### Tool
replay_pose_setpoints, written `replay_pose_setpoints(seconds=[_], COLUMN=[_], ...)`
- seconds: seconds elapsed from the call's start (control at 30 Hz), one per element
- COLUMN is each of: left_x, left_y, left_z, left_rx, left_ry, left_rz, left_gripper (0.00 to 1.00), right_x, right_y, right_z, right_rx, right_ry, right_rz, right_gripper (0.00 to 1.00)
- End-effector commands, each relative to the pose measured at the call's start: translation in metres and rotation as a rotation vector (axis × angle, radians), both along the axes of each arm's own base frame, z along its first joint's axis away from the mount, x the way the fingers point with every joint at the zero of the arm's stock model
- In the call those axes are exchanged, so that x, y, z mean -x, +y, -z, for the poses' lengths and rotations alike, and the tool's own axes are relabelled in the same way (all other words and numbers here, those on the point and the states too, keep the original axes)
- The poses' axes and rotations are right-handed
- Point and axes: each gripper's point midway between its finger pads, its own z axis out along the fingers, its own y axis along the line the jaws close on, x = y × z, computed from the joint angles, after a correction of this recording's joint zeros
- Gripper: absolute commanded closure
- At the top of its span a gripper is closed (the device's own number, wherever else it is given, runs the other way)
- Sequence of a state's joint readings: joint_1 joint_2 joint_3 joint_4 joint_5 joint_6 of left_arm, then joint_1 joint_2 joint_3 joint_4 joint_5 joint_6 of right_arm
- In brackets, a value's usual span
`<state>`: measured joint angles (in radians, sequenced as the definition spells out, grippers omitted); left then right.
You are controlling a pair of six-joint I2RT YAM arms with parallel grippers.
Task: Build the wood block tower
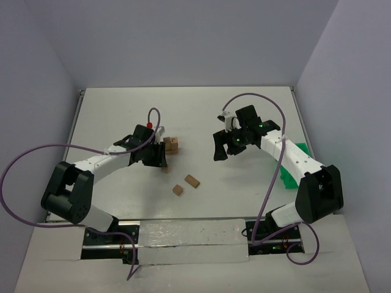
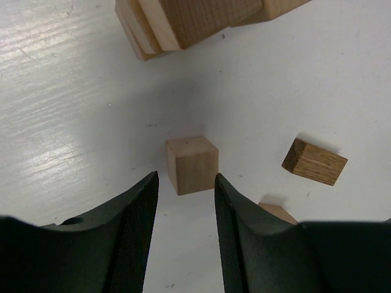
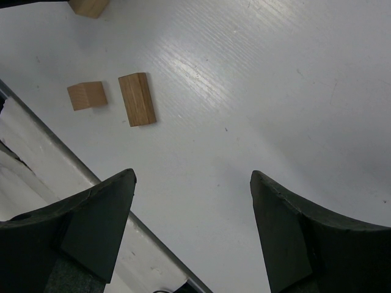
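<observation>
A small stack of light-brown wooden blocks [image 1: 171, 144] stands left of the table's centre; it also shows at the top of the left wrist view [image 2: 183, 21]. A single light cube [image 2: 192, 163] lies on the table just ahead of my left gripper [image 2: 185, 179], level with the gap between its fingertips and not gripped. In the top view this cube [image 1: 165, 168] sits by the left gripper [image 1: 159, 160], which is partly open and closing. Two loose blocks [image 1: 178, 190] [image 1: 192, 181] lie nearer the front. My right gripper [image 1: 226, 149] is wide open and empty, hovering right of centre [image 3: 192, 175].
A green bin [image 1: 287, 177] lies at the right, partly hidden behind the right arm. The table's front edge and a metal rail [image 3: 73, 159] show in the right wrist view, along with two loose blocks [image 3: 86, 96] [image 3: 137, 99]. A darker block [image 2: 314, 162] lies right of the cube.
</observation>
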<state>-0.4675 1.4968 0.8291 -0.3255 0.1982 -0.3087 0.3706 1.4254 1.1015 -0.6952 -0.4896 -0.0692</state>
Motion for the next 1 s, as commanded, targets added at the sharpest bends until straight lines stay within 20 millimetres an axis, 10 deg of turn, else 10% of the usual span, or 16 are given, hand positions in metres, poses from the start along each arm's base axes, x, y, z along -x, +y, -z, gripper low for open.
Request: replay_pose_setpoints(seconds=[0.0, 0.97], left_x=[-0.017, 0.023], left_y=[-0.009, -0.026], left_z=[-0.017, -0.006], left_rx=[0.053, 0.063], left_ry=[-0.067, 0.044], left_rz=[-0.015, 0.168], left_gripper=[0.52, 0.71], right_x=[-0.006, -0.007], right_y=[0.004, 0.002], right_z=[-0.022, -0.024], right_rx=[-0.025, -0.016], right_ry=[-0.075, -0.083], right_rz=[-0.014, -0.011], right_gripper=[0.17, 0.17])
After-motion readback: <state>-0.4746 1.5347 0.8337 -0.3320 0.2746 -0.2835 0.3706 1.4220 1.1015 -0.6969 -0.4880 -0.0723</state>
